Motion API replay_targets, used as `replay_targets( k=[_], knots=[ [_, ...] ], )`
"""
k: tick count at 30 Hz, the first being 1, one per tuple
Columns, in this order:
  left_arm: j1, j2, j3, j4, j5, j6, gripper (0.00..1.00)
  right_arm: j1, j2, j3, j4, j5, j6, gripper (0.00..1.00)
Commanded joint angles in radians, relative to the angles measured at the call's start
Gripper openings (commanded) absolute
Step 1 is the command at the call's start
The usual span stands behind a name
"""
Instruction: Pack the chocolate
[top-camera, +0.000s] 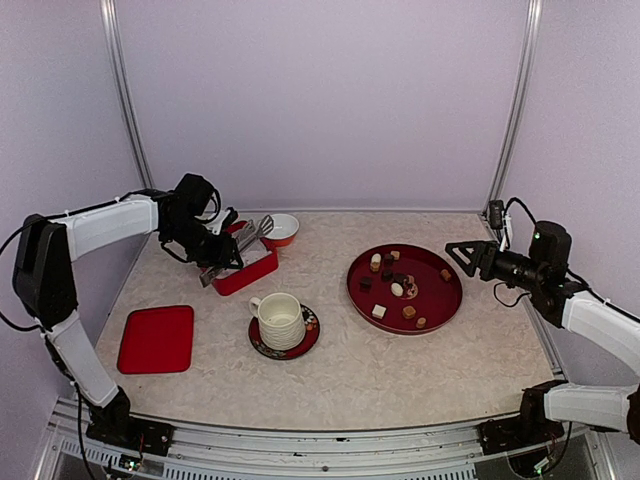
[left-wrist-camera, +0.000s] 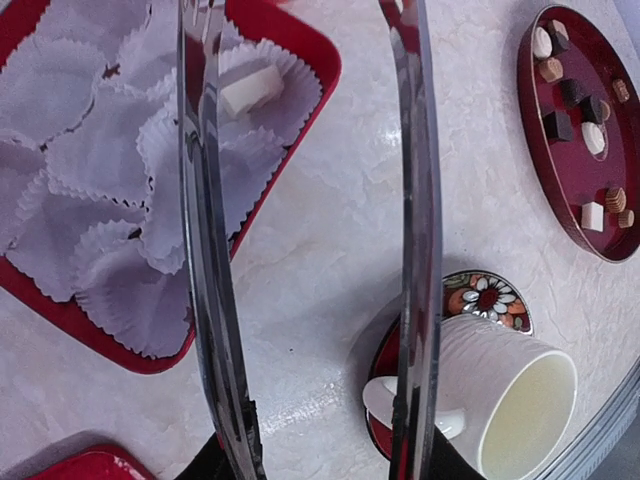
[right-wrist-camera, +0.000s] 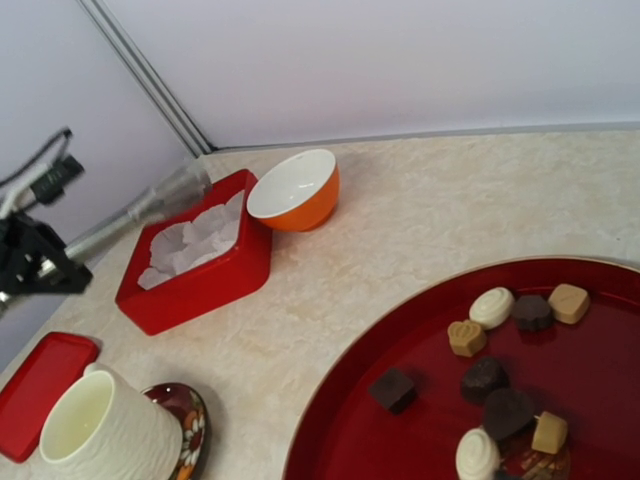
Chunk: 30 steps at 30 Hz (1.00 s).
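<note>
Several small chocolates (top-camera: 397, 289), dark, tan and white, lie on a round red plate (top-camera: 452, 300); they also show in the right wrist view (right-wrist-camera: 484, 378) and the left wrist view (left-wrist-camera: 593, 137). My left gripper (top-camera: 222, 258) is shut on metal tongs (top-camera: 252, 236), held over a red box (top-camera: 250, 277) lined with white paper cups. The tong arms (left-wrist-camera: 205, 250) stand apart and hold nothing. One white chocolate (left-wrist-camera: 250, 88) sits in a paper cup in the box (left-wrist-camera: 325, 75). My right gripper (top-camera: 462, 257) is open and empty, just right of the plate; its fingers are out of the right wrist view.
A white ribbed cup (top-camera: 280, 320) stands on a flowered saucer (top-camera: 308, 340) near the middle front. An orange bowl (top-camera: 283, 230) sits behind the box. A red lid (top-camera: 157, 338) lies at the front left. Walls and metal posts enclose the back and sides.
</note>
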Motion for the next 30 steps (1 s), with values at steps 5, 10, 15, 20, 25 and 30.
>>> replay_targets(
  k=[5,10,15,20,25,30],
  knots=[
    [-0.176,-0.035,0.192,-0.078,-0.148,-0.014,0.43,-0.013,-0.017,0.009,-0.003,-0.002,-0.005,0.72],
    [-0.29,0.014,0.27,-0.108,-0.209,-0.022,0.43,-0.013,-0.032,0.007,-0.028,0.011,-0.018,0.72],
    [-0.414,0.097,0.349,-0.17,-0.27,-0.031,0.43,-0.013,-0.054,0.009,-0.077,0.042,-0.041,0.72],
    [-0.54,0.189,0.4,-0.207,-0.266,-0.057,0.43,-0.013,-0.073,0.005,-0.109,0.061,-0.056,0.72],
    [-0.643,0.274,0.463,-0.263,-0.294,-0.081,0.44,-0.013,-0.104,-0.009,-0.125,0.074,-0.063,0.72],
    [-0.7,0.341,0.521,-0.296,-0.29,-0.116,0.45,-0.013,-0.129,-0.024,-0.135,0.079,-0.069,0.72]
  ],
)
